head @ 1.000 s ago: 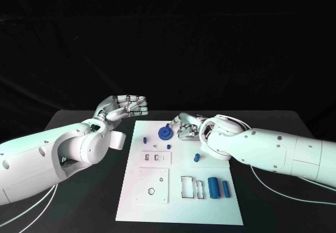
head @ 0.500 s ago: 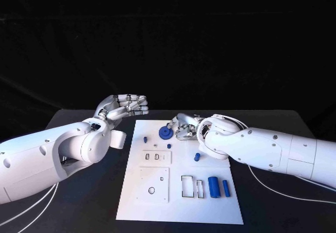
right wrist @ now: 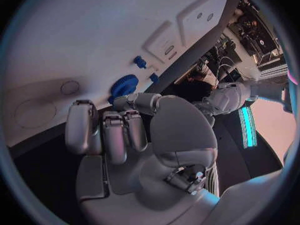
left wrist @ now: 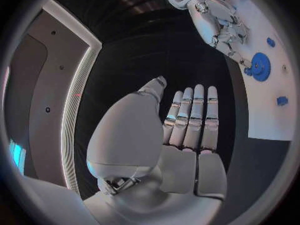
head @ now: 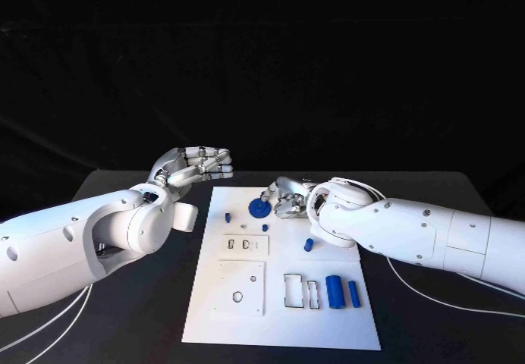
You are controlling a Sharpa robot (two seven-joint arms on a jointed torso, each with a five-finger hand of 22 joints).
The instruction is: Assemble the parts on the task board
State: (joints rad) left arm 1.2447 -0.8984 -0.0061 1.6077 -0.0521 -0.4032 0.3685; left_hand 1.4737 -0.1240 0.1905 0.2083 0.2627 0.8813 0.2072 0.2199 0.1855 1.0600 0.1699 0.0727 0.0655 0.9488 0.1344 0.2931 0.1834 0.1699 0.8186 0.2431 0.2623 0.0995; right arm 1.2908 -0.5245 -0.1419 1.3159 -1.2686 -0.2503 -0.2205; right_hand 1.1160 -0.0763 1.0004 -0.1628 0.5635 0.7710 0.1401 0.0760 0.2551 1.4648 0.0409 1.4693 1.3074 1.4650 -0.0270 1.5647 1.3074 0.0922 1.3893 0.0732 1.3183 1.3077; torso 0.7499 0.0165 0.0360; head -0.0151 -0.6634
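Note:
The white task board (head: pixel 284 318) lies mid-table. A blue gear (head: pixel 259 208) (right wrist: pixel 125 85) (left wrist: pixel 259 66) lies at its far end. My right hand (head: pixel 287 199) (right wrist: pixel 125 130) (left wrist: pixel 219 20) is low beside the gear, fingers curled, with one fingertip at the gear's rim; a grip on it is not clear. My left hand (head: pixel 197 164) (left wrist: pixel 187 130) is raised off the board's far left corner, fingers side by side, holding nothing. Small blue pegs (head: pixel 227 218) (head: pixel 265 227) (head: pixel 307 244) lie mid-board. Two blue cylinders (head: pixel 334 292) (head: pixel 353 293) lie at the near right.
Two white inset plates (head: pixel 243 245) (head: pixel 239 288) with holes and slots sit on the board's left half. A rectangular slot outline (head: pixel 297 292) is beside the cylinders. Black table (head: pixel 438 318) surrounds the board on both sides.
My right hand and forearm have edged slightly left, towards the gear. The left hand stays raised in the same place.

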